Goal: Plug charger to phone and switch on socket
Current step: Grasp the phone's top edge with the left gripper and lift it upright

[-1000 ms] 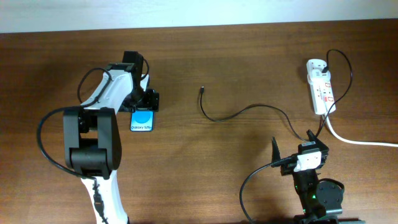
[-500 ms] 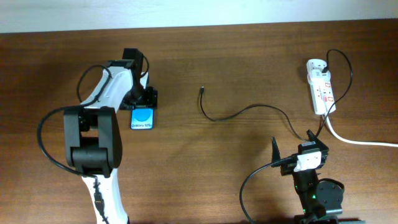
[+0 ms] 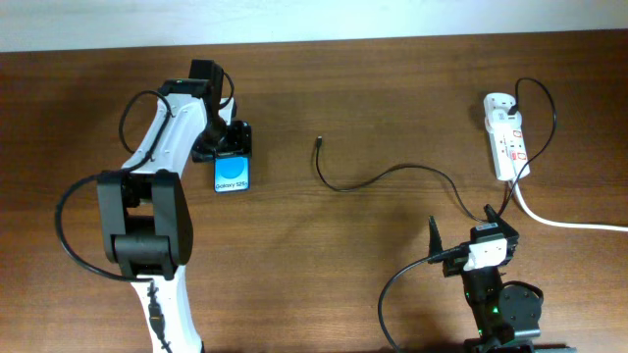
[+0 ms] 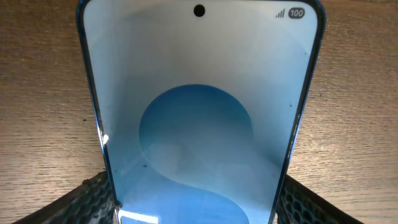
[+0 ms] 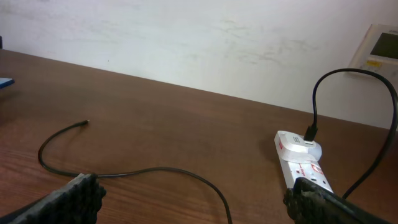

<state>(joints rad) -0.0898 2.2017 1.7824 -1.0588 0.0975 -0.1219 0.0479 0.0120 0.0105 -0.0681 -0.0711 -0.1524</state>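
The phone (image 3: pixel 232 173), blue screen up, is held around its middle by my left gripper (image 3: pixel 232 147), which is shut on it; in the left wrist view the phone (image 4: pixel 199 118) fills the frame between the finger pads. The charger cable (image 3: pixel 392 175) curves across the table, its connector tip (image 3: pixel 320 142) lying free right of the phone; it also shows in the right wrist view (image 5: pixel 87 123). The socket (image 3: pixel 506 137) lies at the far right with a black plug in it, also visible in the right wrist view (image 5: pixel 301 163). My right gripper (image 5: pixel 196 208) is open and empty, well above the table at the front.
A thick white cord (image 3: pixel 569 222) runs from the socket off the right edge. The right arm base (image 3: pixel 496 284) stands at the front edge. A white wall (image 5: pixel 186 37) borders the far side of the table.
My left gripper has carried the phone a little to the right and toward the far side. The right arm and the cable have not moved.
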